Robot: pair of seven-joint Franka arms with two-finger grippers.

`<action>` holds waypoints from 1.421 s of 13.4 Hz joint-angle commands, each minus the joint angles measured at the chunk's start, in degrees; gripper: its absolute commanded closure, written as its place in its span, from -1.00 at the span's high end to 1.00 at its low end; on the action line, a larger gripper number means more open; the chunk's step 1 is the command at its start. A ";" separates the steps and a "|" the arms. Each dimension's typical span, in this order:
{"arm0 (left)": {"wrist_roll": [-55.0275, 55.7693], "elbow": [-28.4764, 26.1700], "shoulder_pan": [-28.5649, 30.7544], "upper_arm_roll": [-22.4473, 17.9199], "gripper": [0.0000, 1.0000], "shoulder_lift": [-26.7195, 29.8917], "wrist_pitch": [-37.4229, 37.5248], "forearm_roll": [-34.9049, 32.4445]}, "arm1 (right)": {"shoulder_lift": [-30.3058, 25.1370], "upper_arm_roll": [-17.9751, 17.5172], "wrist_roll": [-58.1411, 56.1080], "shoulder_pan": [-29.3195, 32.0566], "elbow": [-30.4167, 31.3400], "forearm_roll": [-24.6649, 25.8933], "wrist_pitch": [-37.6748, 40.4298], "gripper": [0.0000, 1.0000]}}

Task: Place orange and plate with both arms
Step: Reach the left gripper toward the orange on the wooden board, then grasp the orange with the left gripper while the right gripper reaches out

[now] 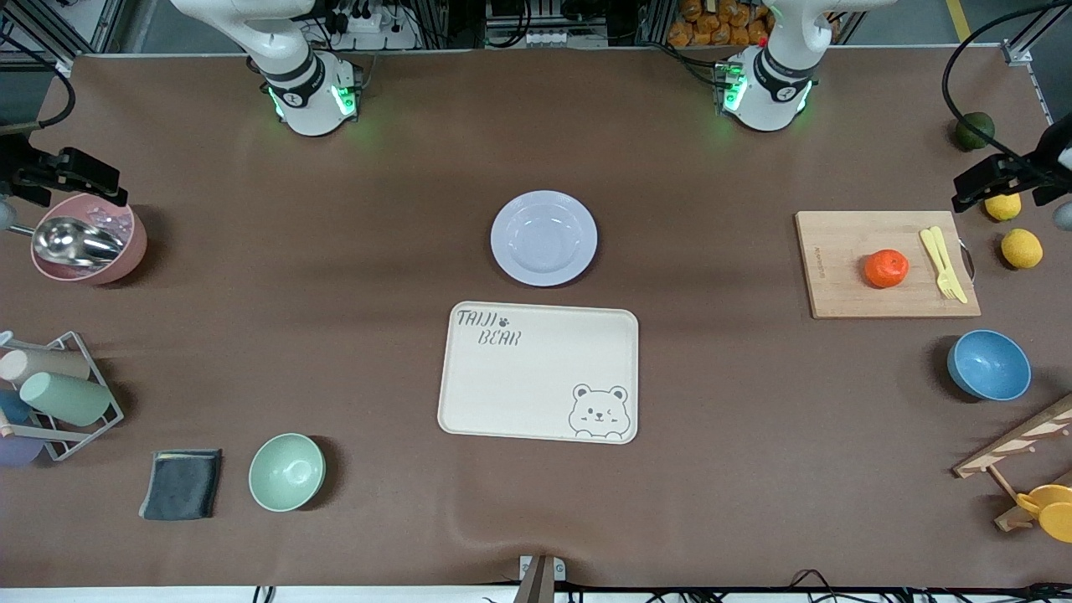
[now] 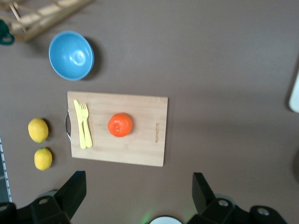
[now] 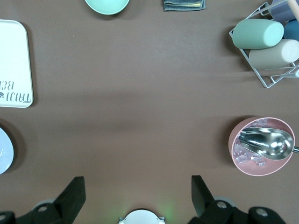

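Meanwhile, the small glossy round red-orange orange (image 1: 886,268) is sitting on the wooden board (image 1: 846,289); the smooth round lavender-white plate (image 1: 543,238) is lying at twelve o'clock of the cream tray (image 1: 536,377). The left gripper (image 2: 135,196) and right gripper (image 3: 135,196) are hanging high with fingers spread, empty.

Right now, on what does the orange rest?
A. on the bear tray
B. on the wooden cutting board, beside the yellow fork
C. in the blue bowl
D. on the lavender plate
B: the orange sits on the wooden cutting board, apart from the yellow fork; the plate holds nothing.

bear tray (image 1: 536,377), cutting board (image 1: 846,285), blue bowl (image 1: 989,365)
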State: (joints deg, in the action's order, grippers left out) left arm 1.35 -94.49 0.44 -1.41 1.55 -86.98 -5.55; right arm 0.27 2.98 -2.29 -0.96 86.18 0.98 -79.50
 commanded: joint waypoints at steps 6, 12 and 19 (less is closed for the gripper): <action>-0.91 -26.06 8.43 0.18 1.00 -0.40 -25.57 -1.13 | 0.61 -0.16 0.89 0.34 2.23 -1.95 0.22 1.00; -1.00 -33.56 12.30 0.18 1.00 -7.34 -37.98 -3.41 | 0.61 -0.08 0.09 1.22 3.74 -4.59 0.04 1.00; -3.64 -34.79 16.70 0.44 1.00 -14.28 -45.21 -4.12 | 1.84 -0.08 0.09 1.31 8.03 -11.35 -0.75 1.00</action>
State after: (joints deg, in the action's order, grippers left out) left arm -1.75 -129.00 15.94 -1.64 -11.91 -131.00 -8.34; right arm 1.80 3.20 -2.31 -0.46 92.61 -8.07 -79.64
